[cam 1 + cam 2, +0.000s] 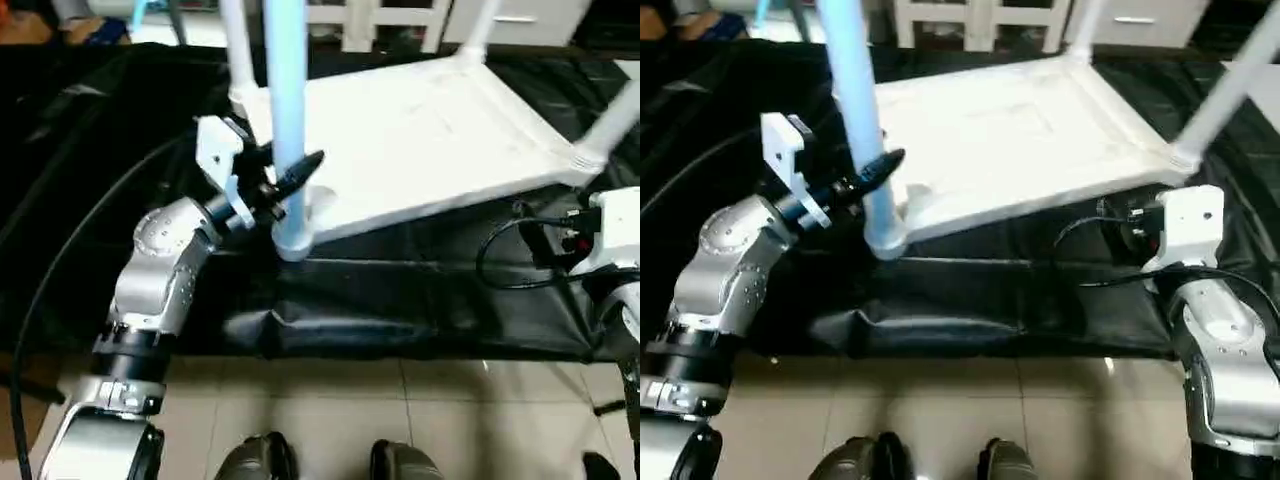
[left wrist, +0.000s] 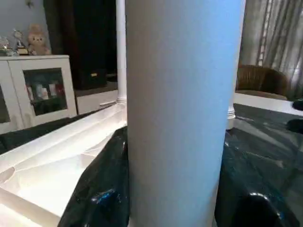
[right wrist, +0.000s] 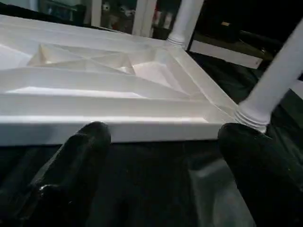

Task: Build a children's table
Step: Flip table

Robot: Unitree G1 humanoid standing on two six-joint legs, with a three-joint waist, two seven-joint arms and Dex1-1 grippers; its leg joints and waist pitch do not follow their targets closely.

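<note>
The children's table lies upside down on a black cloth, its white ribbed top (image 1: 430, 140) facing up. A pale tube leg (image 1: 288, 100) stands upright in the near-left corner socket (image 1: 295, 240). My left gripper (image 1: 290, 180) is shut on this leg low down, with one black finger (image 2: 99, 189) on each side of it. Other legs rise at the far-left corner (image 1: 235, 50) and the near-right corner (image 1: 1225, 90). My right gripper (image 3: 165, 161) is open with nothing between its fingers, just in front of the top's near edge, close to the near-right leg (image 3: 274, 85).
The black cloth (image 1: 400, 300) covers the work surface and ends at a tiled floor (image 1: 400, 420), where my two feet (image 1: 330, 465) show. A black cable (image 1: 500, 250) loops by my right wrist. White furniture (image 1: 380, 25) stands behind the table.
</note>
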